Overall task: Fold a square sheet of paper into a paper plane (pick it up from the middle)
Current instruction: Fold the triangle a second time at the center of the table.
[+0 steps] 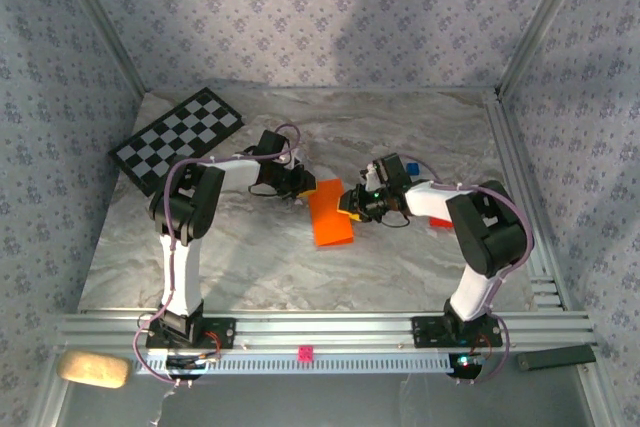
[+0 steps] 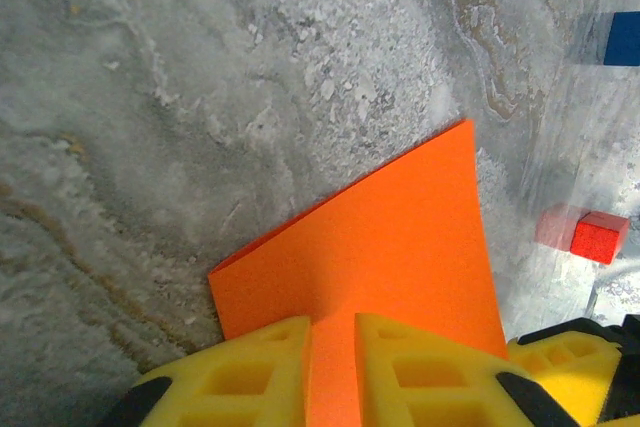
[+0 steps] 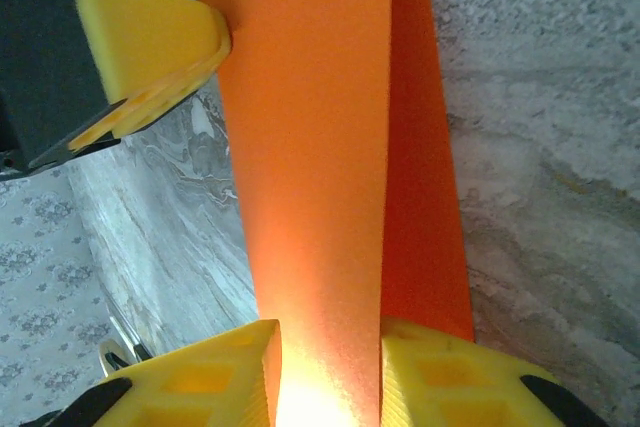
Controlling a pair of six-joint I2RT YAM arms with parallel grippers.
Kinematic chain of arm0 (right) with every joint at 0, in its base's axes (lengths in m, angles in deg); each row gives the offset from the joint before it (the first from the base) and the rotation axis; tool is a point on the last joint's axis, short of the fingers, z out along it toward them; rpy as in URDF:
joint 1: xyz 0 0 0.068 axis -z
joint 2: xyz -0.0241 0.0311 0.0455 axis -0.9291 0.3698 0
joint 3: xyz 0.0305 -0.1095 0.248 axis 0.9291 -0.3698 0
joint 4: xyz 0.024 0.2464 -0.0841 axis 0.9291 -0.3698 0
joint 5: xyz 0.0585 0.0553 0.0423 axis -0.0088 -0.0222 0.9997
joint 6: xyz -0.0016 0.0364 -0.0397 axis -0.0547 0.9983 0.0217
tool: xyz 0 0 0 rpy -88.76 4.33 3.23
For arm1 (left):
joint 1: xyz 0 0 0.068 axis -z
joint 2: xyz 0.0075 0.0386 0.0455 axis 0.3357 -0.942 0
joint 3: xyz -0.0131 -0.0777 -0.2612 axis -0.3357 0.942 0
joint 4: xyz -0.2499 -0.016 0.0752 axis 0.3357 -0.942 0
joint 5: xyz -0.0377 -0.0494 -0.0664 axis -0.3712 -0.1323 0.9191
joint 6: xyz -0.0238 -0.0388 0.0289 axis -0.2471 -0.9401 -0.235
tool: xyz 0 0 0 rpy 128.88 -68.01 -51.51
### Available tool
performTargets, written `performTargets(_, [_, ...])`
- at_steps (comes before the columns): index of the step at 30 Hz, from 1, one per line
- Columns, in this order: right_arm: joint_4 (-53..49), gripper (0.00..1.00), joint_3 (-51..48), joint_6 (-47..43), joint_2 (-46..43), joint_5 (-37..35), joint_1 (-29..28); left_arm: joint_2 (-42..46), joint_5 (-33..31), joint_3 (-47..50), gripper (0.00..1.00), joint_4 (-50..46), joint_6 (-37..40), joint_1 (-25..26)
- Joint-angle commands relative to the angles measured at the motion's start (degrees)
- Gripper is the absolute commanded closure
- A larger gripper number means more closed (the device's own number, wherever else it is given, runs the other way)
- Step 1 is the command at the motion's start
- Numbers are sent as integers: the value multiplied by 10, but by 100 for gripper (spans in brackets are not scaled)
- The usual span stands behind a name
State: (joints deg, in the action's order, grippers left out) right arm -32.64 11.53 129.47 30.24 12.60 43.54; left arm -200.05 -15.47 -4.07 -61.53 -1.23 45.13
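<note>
The left arm (image 1: 185,247) rises from its base, bends at the elbow and reaches right across the worktop (image 1: 250,257), its wrist turned down. The left tool (image 2: 332,367) is partly open at the far edge of the orange paper sheet (image 2: 400,247); only a narrow strip of paper shows between its yellow fingers (image 2: 250,372).

The right arm (image 1: 480,247) mirrors it, with its forearm stretched left and held low. The right tool (image 3: 330,377) has paper filling the gap between its fingers (image 3: 440,387). That gap is wider, and I cannot tell whether it is clamped or only flanking the sheet.

The sheet lies in the middle of the worktop between the two tools, folded into a narrow rectangle. In the right wrist view a brighter upper layer sits over a darker one. From the top view its long axis runs from the far side toward the near edge, leaning slightly right.

A red cube (image 2: 598,237) and a blue cube (image 2: 622,37) sit apart from the sheet.
</note>
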Motion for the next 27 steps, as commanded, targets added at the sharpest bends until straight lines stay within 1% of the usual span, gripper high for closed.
performTargets(1, [3, 73, 3, -12, 15, 20, 4, -24, 1, -6, 81, -2, 15, 17])
performTargets(4, [2, 76, 6, -19, 19, 23, 5, -22, 2, -7, 81, -2, 17, 18])
performTargets(10, [3, 77, 6, -31, 28, 36, 6, -20, 4, -10, 80, -2, 18, 19])
performTargets(14, [0, 83, 4, -36, 29, 32, 8, -14, 5, -6, 77, 2, 20, 19])
performTargets(15, [-2, 84, 4, -37, 29, 29, 8, -9, 6, -4, 75, 6, 20, 20])
performTargets(17, [-3, 87, 3, -38, 29, 26, 8, 5, 3, 4, 66, 19, 19, 22])
performTargets(22, [9, 89, -6, -19, 24, 15, 8, 64, -25, 38, 46, 60, 25, 28])
performTargets(25, [27, 92, -16, 6, 14, 1, 8, 103, -57, 59, 40, 72, 40, 33])
performTargets(27, [35, 93, -24, 23, 4, -17, 8, 133, -81, 76, 39, 86, 51, 37])
